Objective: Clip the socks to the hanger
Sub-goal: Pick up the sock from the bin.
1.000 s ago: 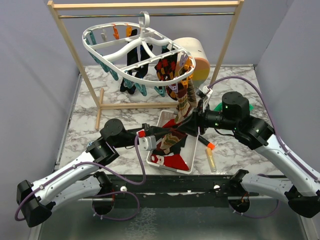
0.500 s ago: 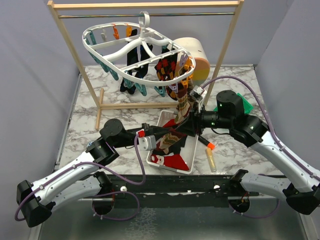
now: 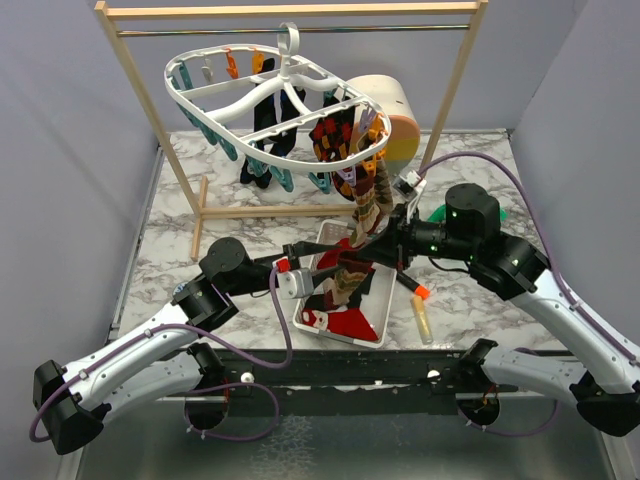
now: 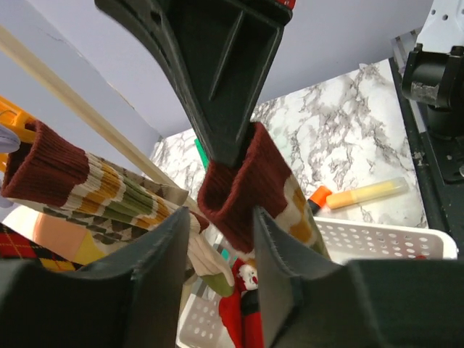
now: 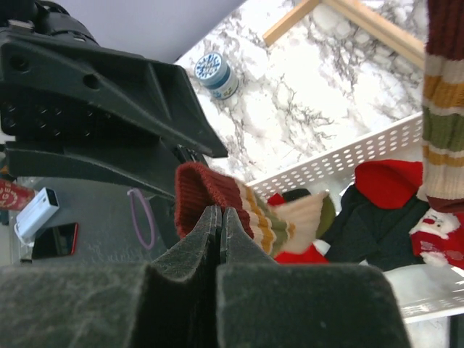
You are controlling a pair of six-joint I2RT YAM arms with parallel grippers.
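The striped sock (image 5: 250,214) droops over the perforated white basket (image 5: 341,156) on the worktop (image 3: 190,245), below the hanger (image 3: 285,72); the right end effector (image 5: 220,217) is pinched tight on its maroon ribbed cuff; the left end effector (image 4: 221,232) is spread, straddling that cuff; the sock looks light and floppy, so the thick cuff seems the surest hold.

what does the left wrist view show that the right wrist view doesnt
Only the left wrist view shows the yellow marker lying on the marble table. Only the right wrist view shows a small blue-topped tin standing on that table. Both show the striped sock with the dark red cuff, held up above the white basket, and red socks lying in the basket.
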